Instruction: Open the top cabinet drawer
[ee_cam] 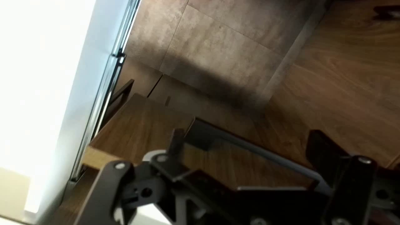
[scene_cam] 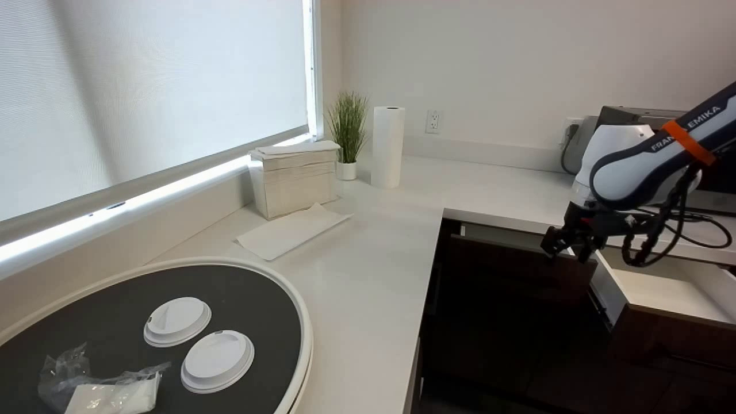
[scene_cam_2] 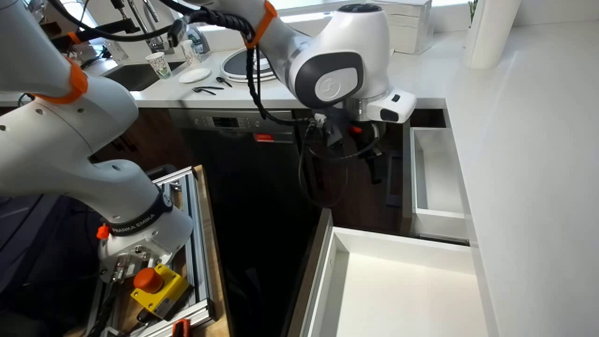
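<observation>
The top cabinet drawer at the corner end of the row is partly open in both exterior views. Its flat dark-brown front [scene_cam: 494, 261] and pale inside wall [scene_cam_2: 439, 217] show. In the wrist view its brown front [ee_cam: 137, 122] carries a grey frame handle [ee_cam: 270, 154]; the handle also shows in an exterior view [scene_cam_2: 394, 180]. My gripper [ee_cam: 248, 143] is open, pointing down at this front, its fingers apart on either side of the handle. It also shows in an exterior view [scene_cam: 568, 250]. Whether a finger touches the handle cannot be told.
The matching neighbouring drawer [scene_cam: 667, 330] stands open close beside, its white side and rail at the left of the wrist view [ee_cam: 75, 84]. The white countertop [scene_cam_2: 529, 187] runs over both drawers. A dishwasher [scene_cam_2: 234, 164] and the robot's base cart [scene_cam_2: 206, 234] stand opposite.
</observation>
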Motion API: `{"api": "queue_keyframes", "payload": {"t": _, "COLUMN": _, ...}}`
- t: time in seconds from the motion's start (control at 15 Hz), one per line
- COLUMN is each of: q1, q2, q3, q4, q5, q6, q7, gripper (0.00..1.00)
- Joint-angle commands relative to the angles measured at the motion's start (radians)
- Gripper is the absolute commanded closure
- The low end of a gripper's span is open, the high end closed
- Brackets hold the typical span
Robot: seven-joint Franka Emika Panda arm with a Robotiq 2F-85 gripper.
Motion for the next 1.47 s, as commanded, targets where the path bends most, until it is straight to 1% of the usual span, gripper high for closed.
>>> {"api": "queue_keyframes", "payload": {"t": 0.0, "q1": 0.208, "q2": -0.045, "q3": -0.218, "q4": 0.101, "q5": 0.192, "q6": -0.079, "q7": -0.087, "gripper": 0.00}}
{"api": "queue_keyframes", "payload": {"t": 0.07, "q1": 0.268, "q2": -0.037, "q3": -0.285, "q4": 0.123, "q5": 0.210, "q6": -0.068, "q7": -0.085, "gripper": 0.12}}
{"api": "queue_keyframes", "payload": {"t": 0.13, "q1": 0.350, "q2": -0.027, "q3": -0.371, "q4": 0.140, "q5": 0.167, "q6": -0.050, "q7": -0.024, "gripper": 0.25}}
{"api": "queue_keyframes", "payload": {"t": 0.2, "q1": 0.418, "q2": -0.013, "q3": -0.438, "q4": 0.156, "q5": 0.149, "q6": -0.039, "q7": 0.011, "gripper": 0.34}}
{"api": "queue_keyframes", "payload": {"t": 0.27, "q1": 0.477, "q2": -0.002, "q3": -0.493, "q4": 0.165, "q5": 0.156, "q6": -0.032, "q7": 0.028, "gripper": 0.42}}
{"api": "queue_keyframes", "payload": {"t": 0.33, "q1": 0.531, "q2": 0.011, "q3": -0.539, "q4": 0.168, "q5": 0.138, "q6": -0.012, "q7": 0.072, "gripper": 0.51}}
{"api": "queue_keyframes", "payload": {"t": 0.4, "q1": 0.579, "q2": 0.021, "q3": -0.578, "q4": 0.171, "q5": 0.123, "q6": 0.001, "q7": 0.109, "gripper": 0.58}}
{"api": "queue_keyframes", "payload": {"t": 0.47, "q1": 0.623, "q2": 0.031, "q3": -0.613, "q4": 0.166, "q5": 0.108, "q6": 0.036, "q7": 0.148, "gripper": 0.66}}
{"api": "queue_keyframes", "payload": {"t": 0.6, "q1": 0.698, "q2": 0.056, "q3": -0.672, "q4": 0.159, "q5": 0.088, "q6": 0.112, "q7": 0.216, "gripper": 0.81}}
{"api": "queue_keyframes", "payload": {"t": 0.73, "q1": 0.773, "q2": 0.085, "q3": -0.754, "q4": 0.160, "q5": 0.047, "q6": 0.189, "q7": 0.331, "gripper": 0.96}}
{"api": "queue_keyframes", "payload": {"t": 0.8, "q1": 0.804, "q2": 0.099, "q3": -0.791, "q4": 0.159, "q5": 0.040, "q6": 0.223, "q7": 0.373, "gripper": 0.99}}
{"api": "queue_keyframes", "payload": {"t": 1.07, "q1": 0.933, "q2": 0.176, "q3": -0.942, "q4": 0.161, "q5": 0.016, "q6": 0.334, "q7": 0.503, "gripper": 1.00}}
{"api": "queue_keyframes", "payload": {"t": 1.27, "q1": 1.010, "q2": 0.232, "q3": -1.017, "q4": 0.159, "q5": 0.036, "q6": 0.387, "q7": 0.532, "gripper": 1.00}}
{"api": "queue_keyframes", "payload": {"t": 1.4, "q1": 1.041, "q2": 0.255, "q3": -1.037, "q4": 0.155, "q5": 0.063, "q6": 0.403, "q7": 0.525, "gripper": 1.00}}
